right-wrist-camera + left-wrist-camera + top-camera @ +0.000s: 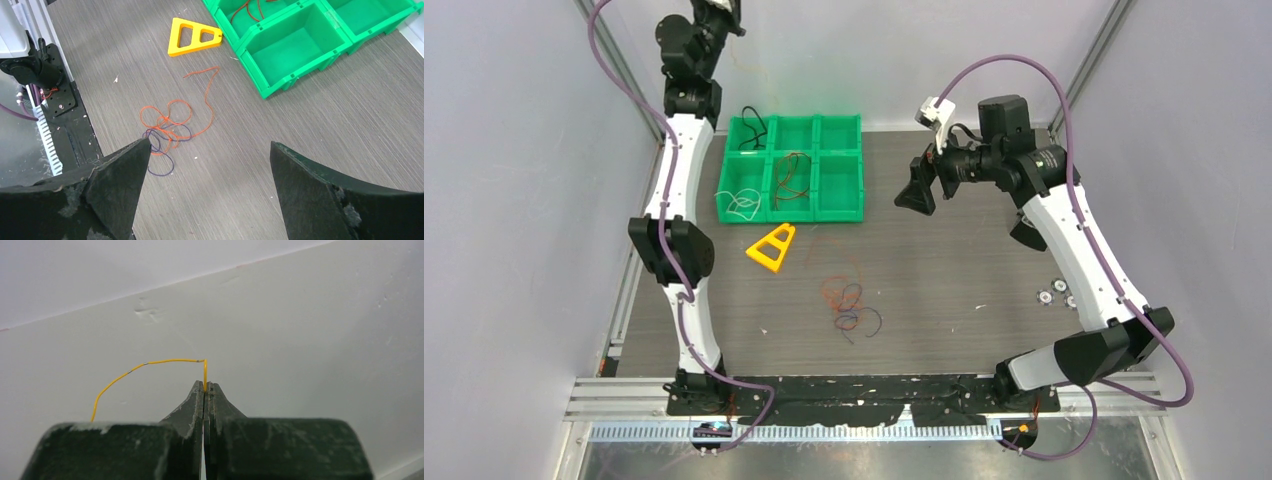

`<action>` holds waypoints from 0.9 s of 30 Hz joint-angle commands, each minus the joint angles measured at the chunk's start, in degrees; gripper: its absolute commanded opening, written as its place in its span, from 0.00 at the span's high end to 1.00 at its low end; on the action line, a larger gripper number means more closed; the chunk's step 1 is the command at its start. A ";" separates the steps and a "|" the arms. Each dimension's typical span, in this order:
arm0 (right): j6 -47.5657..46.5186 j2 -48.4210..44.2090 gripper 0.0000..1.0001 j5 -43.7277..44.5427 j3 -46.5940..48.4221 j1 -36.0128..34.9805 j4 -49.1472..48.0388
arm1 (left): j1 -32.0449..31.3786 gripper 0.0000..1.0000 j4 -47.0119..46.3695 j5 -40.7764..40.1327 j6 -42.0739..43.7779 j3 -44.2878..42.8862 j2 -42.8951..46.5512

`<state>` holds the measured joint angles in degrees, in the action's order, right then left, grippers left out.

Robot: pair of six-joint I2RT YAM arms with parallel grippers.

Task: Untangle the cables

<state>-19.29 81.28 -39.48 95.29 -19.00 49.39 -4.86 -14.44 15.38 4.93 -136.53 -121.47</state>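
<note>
The task looks partly done. Below the left gripper (205, 390) sit the green bins (840, 213), and three wires already lie apart in them. A black wire (752, 125) is in the cell closest under that gripper. A white wire (742, 204) is in the next cell back toward the arm's base, and a red wire (792, 180) is in the cell beside the white one. The other three cells show no wire.

The left gripper is raised high over the bins' far corner, its jaws pressed together on a yellow wire (150, 362). The wire rises from between the tips and arcs away to one side against the wall. It has been lifted free but is not yet in a cell.

The right gripper (210, 145) hangs with its jaws spread wide and nothing between them. Below it, close to one fingertip in the wrist view but well down on the table (954, 290), lies the tangle (167, 125) of orange and purple wires, looped together. Separating these is the main work left, I judge.

The table is dark wood-grain. A yellow triangle (192, 36) lies beyond the tangle, between it and the bins. A few small round pieces (1056, 293) lie beside the right arm. Plain white walls (504, 200) and metal posts (1089, 70) enclose the cell.
</note>
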 commanded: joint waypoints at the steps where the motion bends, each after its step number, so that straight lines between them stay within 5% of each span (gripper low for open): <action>1: 0.75 0.64 0.05 -0.54 3.09 0.28 -0.22 | 0.08 1.00 -4.70 5.02 1.53 5.64 1.68; 9: 0.90 1.17 0.05 0.27 3.33 0.24 1.74 | -1.78 1.00 -5.60 6.66 3.89 16.86 -1.20; 16: -0.45 1.72 0.05 1.25 4.64 0.37 3.98 | -4.83 1.00 -4.97 1.79 6.86 16.02 -5.07; 22: -0.24 1.91 0.05 1.63 4.35 0.45 3.69 | -4.21 1.00 2.12 7.32 -8.49 6.64 -9.90; 27: -0.33 1.78 0.05 1.78 3.97 0.75 3.72 | -5.08 1.00 0.34 11.20 -24.08 17.89 -8.17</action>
<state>-19.33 83.35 -38.11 97.30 -18.76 53.23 -10.00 -13.06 22.50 -4.71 -124.70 -131.57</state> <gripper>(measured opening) 0.954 0.008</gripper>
